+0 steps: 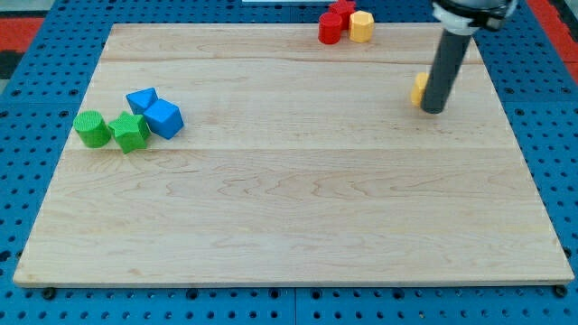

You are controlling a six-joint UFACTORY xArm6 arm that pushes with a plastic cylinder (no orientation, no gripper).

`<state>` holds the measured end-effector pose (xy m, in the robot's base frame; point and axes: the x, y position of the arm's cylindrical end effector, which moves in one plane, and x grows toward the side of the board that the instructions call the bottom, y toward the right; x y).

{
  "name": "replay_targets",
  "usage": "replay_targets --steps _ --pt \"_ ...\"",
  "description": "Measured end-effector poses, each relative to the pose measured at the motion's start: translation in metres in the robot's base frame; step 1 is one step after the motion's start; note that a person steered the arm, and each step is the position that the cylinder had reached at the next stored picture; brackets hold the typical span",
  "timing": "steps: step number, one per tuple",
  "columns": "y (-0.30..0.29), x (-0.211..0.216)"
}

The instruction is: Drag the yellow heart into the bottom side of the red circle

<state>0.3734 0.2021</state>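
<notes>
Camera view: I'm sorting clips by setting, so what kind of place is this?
Probably a robotics lab bench: a wooden board on a blue pegboard table, small coloured blocks, and my tip beside a yellow block.

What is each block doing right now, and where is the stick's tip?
Tip: touching the yellow block's right side.
Yellow block: partly hidden behind the rod, alone.
Red blocks: bunched at the top edge.
Yellow hexagon: against the red blocks.
Blue blocks: touching each other.
Green blocks: side by side, left.
</notes>
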Motion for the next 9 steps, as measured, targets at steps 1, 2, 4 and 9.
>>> replay_targets --steps 1,2,4,9 --pt "0.007 -0.016" --pt "0.0 -0.025" --pt "0.017 -0.073" --pt "-0.121 -0.033"
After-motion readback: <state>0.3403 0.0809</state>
